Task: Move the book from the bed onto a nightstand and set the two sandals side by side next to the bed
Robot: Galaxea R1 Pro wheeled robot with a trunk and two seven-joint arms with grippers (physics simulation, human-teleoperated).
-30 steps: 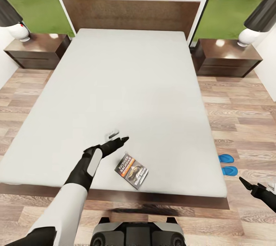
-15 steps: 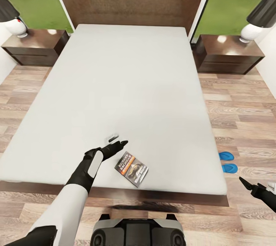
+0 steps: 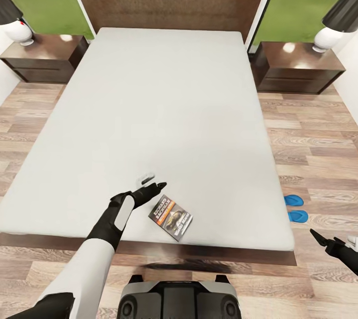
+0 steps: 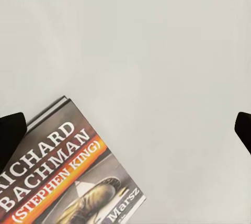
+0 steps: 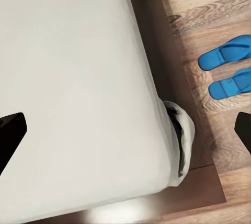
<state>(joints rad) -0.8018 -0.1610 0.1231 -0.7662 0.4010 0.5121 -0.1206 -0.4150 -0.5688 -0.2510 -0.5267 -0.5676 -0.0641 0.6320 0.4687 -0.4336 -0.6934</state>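
The book (image 3: 170,217) lies flat on the pale grey bed (image 3: 169,110) near its foot edge, dark cover with an orange band facing up. My left gripper (image 3: 153,183) hovers open just beyond the book's far corner. In the left wrist view the book (image 4: 68,177) lies by one fingertip and my left gripper (image 4: 125,135) holds nothing. The two blue sandals (image 3: 293,201) (image 3: 297,216) lie side by side on the floor close to the bed's right side. My right gripper (image 3: 323,239) hangs open over the floor near them. The right wrist view shows the sandals (image 5: 225,54) beside the bed's corner.
Dark nightstands stand at both sides of the headboard, left (image 3: 44,55) and right (image 3: 301,62), each bearing a white lamp (image 3: 20,33) (image 3: 328,38). Wood-plank floor (image 3: 313,145) runs along both sides of the bed. My base (image 3: 179,304) faces the bed's foot.
The head view has shifted, so the bed sits a little higher in the picture. My left gripper has drawn slightly closer to the book. The right arm has stayed put.
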